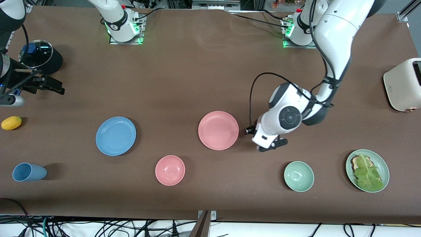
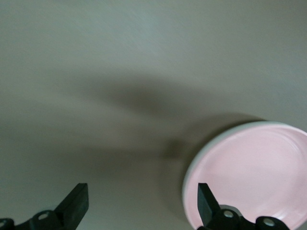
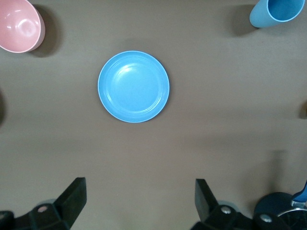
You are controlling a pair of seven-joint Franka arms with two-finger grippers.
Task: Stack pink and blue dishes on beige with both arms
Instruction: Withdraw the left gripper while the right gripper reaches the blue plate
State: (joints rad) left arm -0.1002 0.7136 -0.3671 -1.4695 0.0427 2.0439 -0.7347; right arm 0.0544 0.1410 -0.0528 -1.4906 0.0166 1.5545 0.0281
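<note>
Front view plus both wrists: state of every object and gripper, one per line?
pink plate: flat on table, empty
blue plate: flat on table, empty
left gripper: open, low, at the pink plate's rim
right gripper: open, raised over the table
blue cup: on its side
pink bowl: upright, empty
green bowl: upright, empty
green plate: holds lettuce on bread

A brown table (image 1: pixel 197 75) carries a blue plate (image 1: pixel 115 136), a pink plate (image 1: pixel 218 130), a pink bowl (image 1: pixel 170 170), a green bowl (image 1: pixel 298 176) and a green plate (image 1: pixel 381 163) holding lettuce. A blue cup (image 1: pixel 29 172) at the left lies on its side, with a mango (image 1: pixel 11 122), a lidded pot (image 1: pixel 41 56) and a cream toaster (image 1: pixel 403 85).
</note>
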